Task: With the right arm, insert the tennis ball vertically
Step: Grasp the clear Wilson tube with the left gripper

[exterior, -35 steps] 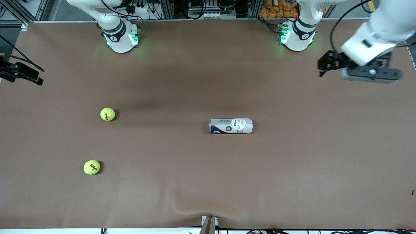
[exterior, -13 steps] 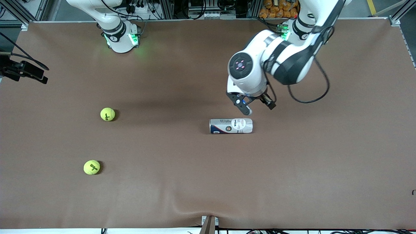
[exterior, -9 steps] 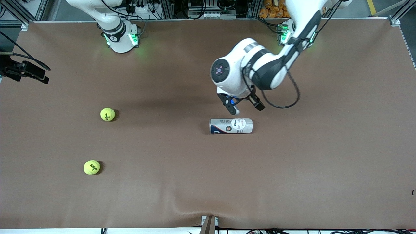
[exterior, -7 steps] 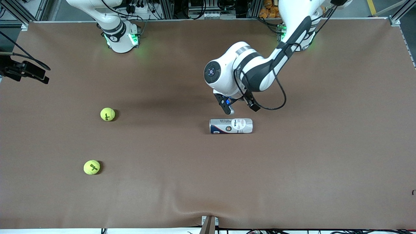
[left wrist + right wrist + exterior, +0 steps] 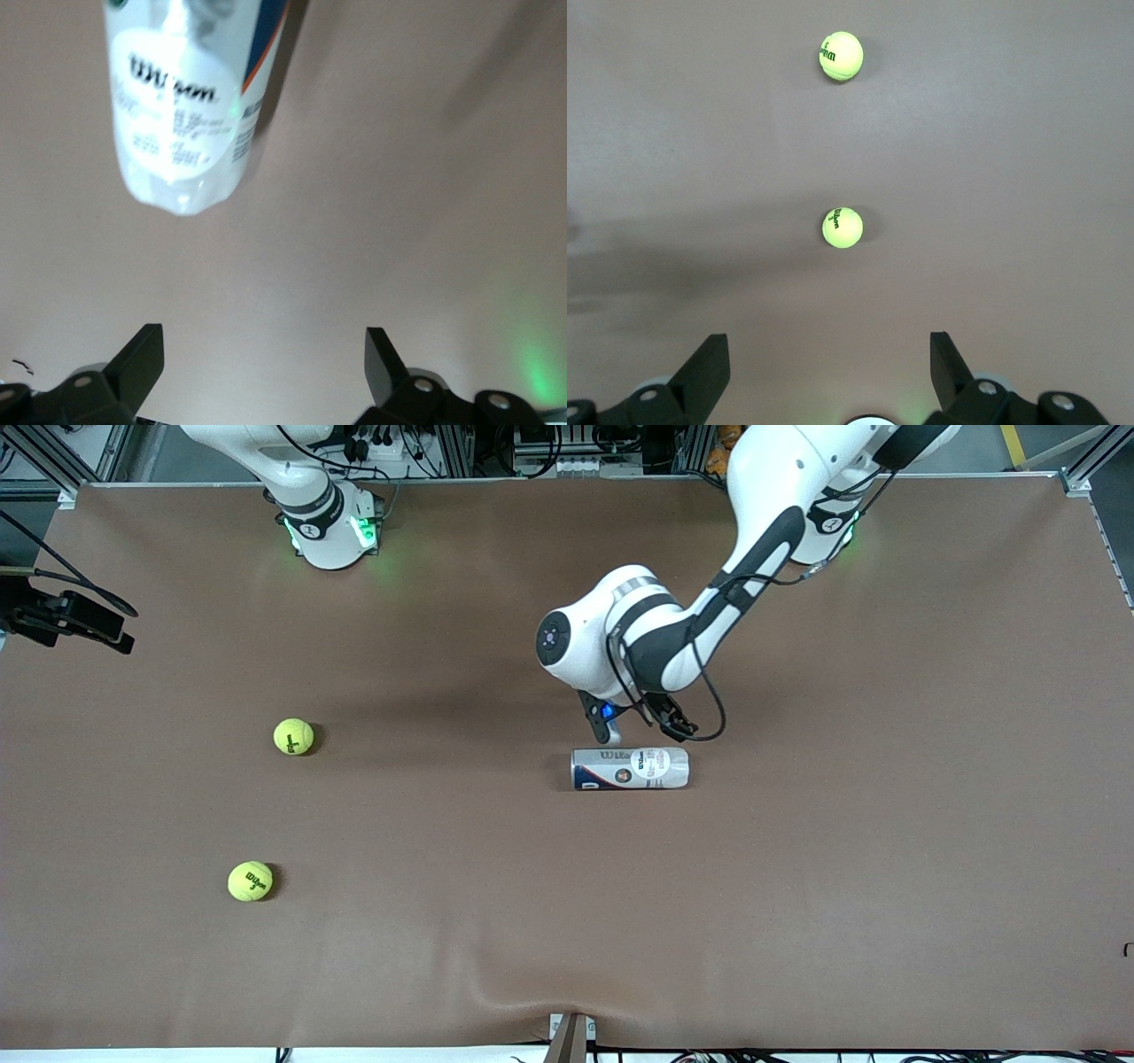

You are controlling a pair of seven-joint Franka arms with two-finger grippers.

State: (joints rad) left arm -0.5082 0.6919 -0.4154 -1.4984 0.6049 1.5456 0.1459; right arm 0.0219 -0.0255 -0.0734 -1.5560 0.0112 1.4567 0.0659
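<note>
White left gripper (image 5: 636, 731) has dropped closer over the can (image 5: 630, 768).

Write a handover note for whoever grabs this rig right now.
Left pincer: open, empty, low over the table just beside the can.
Right pincer: open, empty, waiting at its own end of the table.
Can lies on its side mid-table. Two balls toward the right arm's end: one farther from the front camera, one nearer.
Done: nothing gripped, nothing inserted.
Left: probably stand the can up, then the right arm picks a ball and drops it in.
</note>
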